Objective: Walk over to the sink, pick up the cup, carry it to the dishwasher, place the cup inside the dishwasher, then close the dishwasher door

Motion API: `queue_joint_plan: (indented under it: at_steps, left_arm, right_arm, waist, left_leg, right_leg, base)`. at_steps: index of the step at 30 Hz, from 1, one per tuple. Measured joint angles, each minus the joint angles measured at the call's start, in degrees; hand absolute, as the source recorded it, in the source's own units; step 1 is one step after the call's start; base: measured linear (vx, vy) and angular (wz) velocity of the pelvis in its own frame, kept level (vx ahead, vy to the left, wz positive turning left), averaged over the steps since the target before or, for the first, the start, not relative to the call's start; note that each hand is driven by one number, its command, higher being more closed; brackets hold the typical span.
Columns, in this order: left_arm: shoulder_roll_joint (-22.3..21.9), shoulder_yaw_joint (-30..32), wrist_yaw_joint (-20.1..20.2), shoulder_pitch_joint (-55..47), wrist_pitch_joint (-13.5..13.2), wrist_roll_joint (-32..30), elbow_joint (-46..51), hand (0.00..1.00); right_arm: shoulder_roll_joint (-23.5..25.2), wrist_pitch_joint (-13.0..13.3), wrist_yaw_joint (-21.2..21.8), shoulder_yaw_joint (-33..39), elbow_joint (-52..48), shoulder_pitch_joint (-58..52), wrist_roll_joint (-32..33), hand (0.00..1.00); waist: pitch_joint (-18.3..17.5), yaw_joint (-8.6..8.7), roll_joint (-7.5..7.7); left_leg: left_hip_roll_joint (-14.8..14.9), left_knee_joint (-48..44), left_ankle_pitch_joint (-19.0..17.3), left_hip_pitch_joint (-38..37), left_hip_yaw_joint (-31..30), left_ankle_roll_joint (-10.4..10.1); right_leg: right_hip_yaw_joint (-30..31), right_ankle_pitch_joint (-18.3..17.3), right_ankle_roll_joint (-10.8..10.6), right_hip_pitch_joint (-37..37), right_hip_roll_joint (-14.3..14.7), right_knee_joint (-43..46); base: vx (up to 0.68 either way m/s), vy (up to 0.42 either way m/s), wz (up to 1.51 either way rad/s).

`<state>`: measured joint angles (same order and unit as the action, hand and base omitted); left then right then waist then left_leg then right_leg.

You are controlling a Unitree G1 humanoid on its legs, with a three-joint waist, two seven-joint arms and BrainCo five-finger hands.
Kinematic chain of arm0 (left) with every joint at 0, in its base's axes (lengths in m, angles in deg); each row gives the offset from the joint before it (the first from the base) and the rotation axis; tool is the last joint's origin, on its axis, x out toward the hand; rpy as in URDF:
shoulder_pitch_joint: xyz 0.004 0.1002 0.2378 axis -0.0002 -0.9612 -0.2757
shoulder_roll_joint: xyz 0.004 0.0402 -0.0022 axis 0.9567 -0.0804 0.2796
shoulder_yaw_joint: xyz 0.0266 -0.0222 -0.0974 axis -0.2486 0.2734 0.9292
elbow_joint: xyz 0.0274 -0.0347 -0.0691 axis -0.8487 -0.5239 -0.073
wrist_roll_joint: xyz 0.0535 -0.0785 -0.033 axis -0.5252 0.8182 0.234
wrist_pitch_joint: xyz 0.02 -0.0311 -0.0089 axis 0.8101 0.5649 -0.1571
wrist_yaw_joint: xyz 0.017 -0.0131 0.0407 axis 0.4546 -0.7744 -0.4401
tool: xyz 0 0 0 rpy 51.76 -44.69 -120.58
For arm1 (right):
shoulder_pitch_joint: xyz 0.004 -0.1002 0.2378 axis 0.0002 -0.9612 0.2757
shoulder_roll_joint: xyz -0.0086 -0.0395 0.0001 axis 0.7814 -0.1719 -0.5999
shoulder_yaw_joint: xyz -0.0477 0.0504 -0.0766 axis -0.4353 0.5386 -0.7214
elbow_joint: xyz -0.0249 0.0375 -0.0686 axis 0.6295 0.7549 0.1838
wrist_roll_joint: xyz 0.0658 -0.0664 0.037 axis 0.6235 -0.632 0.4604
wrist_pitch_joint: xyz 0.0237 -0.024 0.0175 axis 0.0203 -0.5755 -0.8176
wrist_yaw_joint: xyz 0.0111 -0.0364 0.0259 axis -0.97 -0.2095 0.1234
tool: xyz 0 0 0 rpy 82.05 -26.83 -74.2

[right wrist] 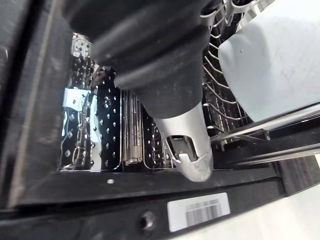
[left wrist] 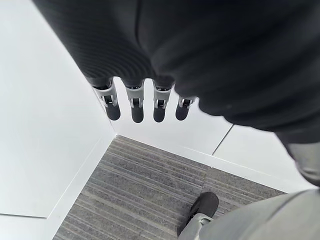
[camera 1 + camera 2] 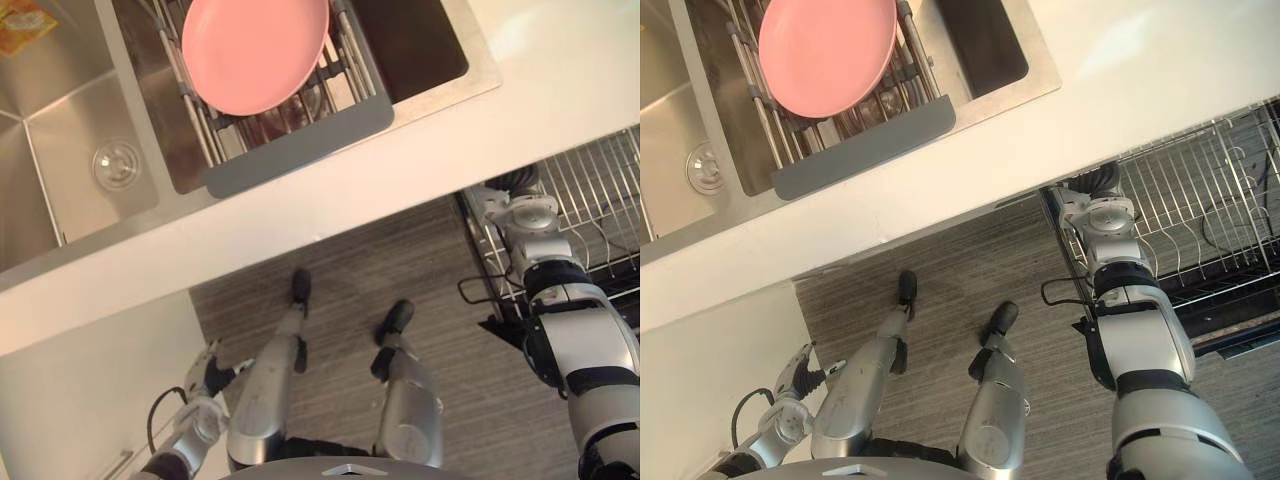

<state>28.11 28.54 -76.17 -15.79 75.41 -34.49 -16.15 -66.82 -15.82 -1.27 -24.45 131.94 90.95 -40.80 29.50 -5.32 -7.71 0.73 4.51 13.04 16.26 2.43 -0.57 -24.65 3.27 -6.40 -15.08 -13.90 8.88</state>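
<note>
Left hand (image 2: 133, 102) hangs, fingers (image 2: 159, 107) straight. Right hand (image 1: 192, 155) in dishwasher rack (image 3: 1200, 190), grip untellable. Pale cup (image 1: 270, 65), seemingly, lies inside it.

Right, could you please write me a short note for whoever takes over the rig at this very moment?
Left hand: open, empty, hanging low beside the white cabinet.
Right hand: at the pulled-out dishwasher rack; grip cannot be told.
Cup: uncertain; a pale rounded thing lying in that rack beside the right hand may be it.
Sink: a drain rack with a pink plate across it.
Done: the robot stands at the dishwasher.
Left: confirm the cup sits in the rack, withdraw the arm, push the rack in, close the door.
</note>
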Motion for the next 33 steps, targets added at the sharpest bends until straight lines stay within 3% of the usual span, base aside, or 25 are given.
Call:
queue_joint_plan:
  at_steps: [4,9,13,17,20,22,26,33]
  left_arm:
    - [0.0,0.5,0.6,0.0,1.2,-0.1,-0.2,0.00]
    - [1.2,3.3,0.9,-0.1,2.1,-1.2,-0.1,0.00]
    - [1.8,5.1,4.8,-0.5,4.1,-1.8,-0.2,0.00]
    - [1.7,8.2,7.6,-3.2,4.4,-1.5,-0.2,0.00]
    - [0.2,12.2,10.6,-6.2,4.0,4.7,-0.3,0.00]
    - [-3.4,19.1,11.8,-8.7,3.7,18.4,-1.3,0.00]
    - [-6.5,29.1,13.5,-12.0,3.6,36.7,-2.0,0.00]
    - [-7.7,32.6,15.4,-15.3,1.9,40.7,-2.7,0.00]
  right_arm:
    - [1.0,0.4,-0.1,2.3,-6.4,-3.6,0.0,0.00]
    - [5.8,0.0,-0.5,4.6,-9.8,-10.5,0.0,0.00]
    - [9.4,-0.2,-2.5,8.1,-14.4,-21.3,0.0,0.00]
    - [11.4,-1.2,-2.7,11.0,-21.6,-29.0,1.3,0.00]
    - [14.6,-2.2,-2.5,15.7,-32.1,-36.7,2.3,0.00]
    - [18.5,-3.0,0.6,20.2,-41.9,-42.9,6.9,0.00]
    - [24.8,-2.9,6.2,25.8,-58.6,-49.1,13.3,0.00]
    - [26.0,-2.8,15.6,23.0,-69.9,-48.8,21.9,0.00]
  waist:
    - [0.1,1.09,0.30]
    - [-1.5,2.20,4.36]
    - [-7.1,2.91,7.67]
    - [-12.4,3.59,8.58]
    - [-16.2,4.01,8.53]
    - [-18.8,4.70,8.58]
    - [-20.5,5.84,8.78]
    - [-22.4,3.98,10.39]
  left_leg:
    - [0.4,0.0,-0.7,-3.3,0.8,-0.6]
    - [2.2,0.0,-1.3,-6.6,2.8,-1.5]
    - [3.1,0.0,-2.3,-9.8,4.1,-2.1]
    - [3.7,0.3,-3.8,-13.5,5.9,-2.6]
    - [4.0,0.4,-5.0,-16.0,7.0,-3.1]
    - [4.1,0.4,-5.8,-17.1,6.9,-3.6]
    - [4.0,0.4,-6.0,-17.3,5.5,-3.7]
    - [4.5,0.4,-6.6,-18.6,5.3,-3.6]
  right_leg:
    - [0.6,-0.1,0.0,3.3,0.7,-1.1]
    - [2.0,0.9,0.8,6.6,3.0,-3.7]
    - [2.6,1.3,1.0,10.4,4.4,-6.5]
    - [4.2,1.3,0.9,13.6,5.2,-8.4]
    - [5.0,1.1,0.7,16.0,5.9,-9.9]
    - [4.8,1.0,0.9,17.7,6.1,-11.1]
    - [3.4,0.9,0.8,19.3,6.2,-12.1]
    - [3.0,0.8,0.8,21.4,6.1,-11.8]
  base:
    - [-0.01,-0.059,-0.11]
    - [0.00,-0.093,-0.20]
    - [0.06,-0.073,-0.14]
    - [0.08,-0.060,-0.27]
    - [0.08,-0.047,-0.21]
    - [0.04,-0.027,-0.01]
    - [0.02,-0.020,0.17]
    - [0.00,-0.011,0.06]
